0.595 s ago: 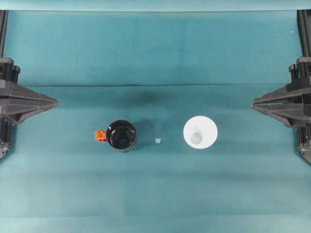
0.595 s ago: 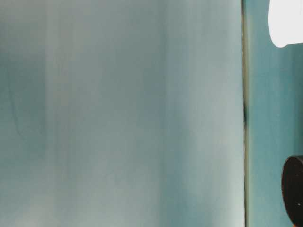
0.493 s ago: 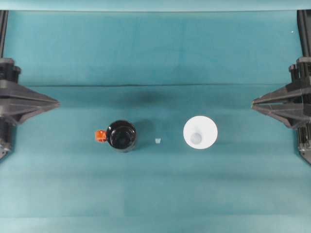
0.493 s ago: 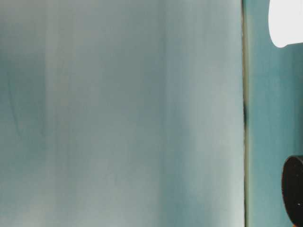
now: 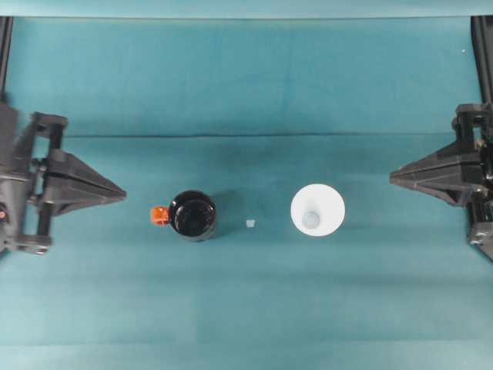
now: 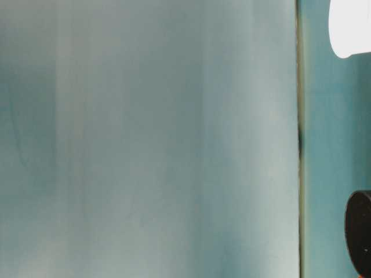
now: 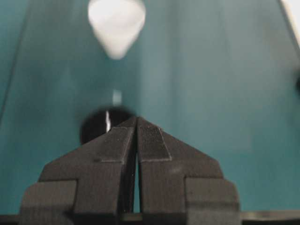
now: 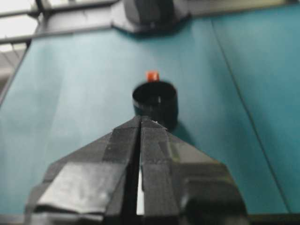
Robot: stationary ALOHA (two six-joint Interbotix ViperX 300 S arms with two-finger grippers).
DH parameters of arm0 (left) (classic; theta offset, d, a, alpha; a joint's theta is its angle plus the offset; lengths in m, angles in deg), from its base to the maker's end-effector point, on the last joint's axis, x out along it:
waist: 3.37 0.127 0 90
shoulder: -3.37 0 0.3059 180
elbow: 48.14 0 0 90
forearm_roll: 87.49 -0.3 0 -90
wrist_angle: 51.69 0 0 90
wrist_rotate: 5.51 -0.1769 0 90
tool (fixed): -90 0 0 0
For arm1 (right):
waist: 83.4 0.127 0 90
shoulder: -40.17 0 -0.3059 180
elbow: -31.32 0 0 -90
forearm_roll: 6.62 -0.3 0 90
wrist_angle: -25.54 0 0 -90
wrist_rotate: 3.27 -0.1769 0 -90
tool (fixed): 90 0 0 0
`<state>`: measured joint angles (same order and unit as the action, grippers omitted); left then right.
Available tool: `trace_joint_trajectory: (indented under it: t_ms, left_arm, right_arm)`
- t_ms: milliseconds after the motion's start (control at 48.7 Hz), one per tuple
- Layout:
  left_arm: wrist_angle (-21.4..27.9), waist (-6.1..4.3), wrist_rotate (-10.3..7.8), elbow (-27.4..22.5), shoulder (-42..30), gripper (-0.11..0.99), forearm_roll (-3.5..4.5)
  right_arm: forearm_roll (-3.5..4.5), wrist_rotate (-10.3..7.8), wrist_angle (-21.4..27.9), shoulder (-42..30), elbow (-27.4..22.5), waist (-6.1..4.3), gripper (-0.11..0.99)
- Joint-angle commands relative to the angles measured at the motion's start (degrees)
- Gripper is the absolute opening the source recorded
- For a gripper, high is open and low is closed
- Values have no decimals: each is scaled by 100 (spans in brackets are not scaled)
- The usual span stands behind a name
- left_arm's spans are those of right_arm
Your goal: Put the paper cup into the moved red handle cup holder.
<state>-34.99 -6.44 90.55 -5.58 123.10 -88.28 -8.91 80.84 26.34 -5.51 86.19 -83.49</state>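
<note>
Nothing's done yet — the paper cup [image 5: 317, 210] stands apart from the black holder [image 5: 192, 216] on the table [image 5: 246, 308], left tool [image 5: 115, 193] and right tool [image 5: 397, 177] both closed, empty.

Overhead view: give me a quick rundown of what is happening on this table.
Nothing is held. The paper cup stands upright on the teal table, apart from the red handle cup holder, which is empty. Both end effectors are shut and empty: the left end effector beside the holder's handle, the right end effector at the table's edge.
</note>
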Motion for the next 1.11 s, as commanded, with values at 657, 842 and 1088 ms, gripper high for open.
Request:
trace_joint_trajectory:
  t_ms: [657, 842, 1088]
  left_arm:
    - [1784, 132, 264, -1441, -2180, 2, -44]
    - [1934, 114, 229, -1494, -2303, 2, -44]
    - [2109, 132, 255, -1450, -2320, 3, -44]
  right_arm:
    - [-18, -44, 686, -44, -149, -26, -10]
    - [-18, -44, 712, -26, -149, -35, -10]
    - [-18, -44, 712, -26, -149, -70, -10]
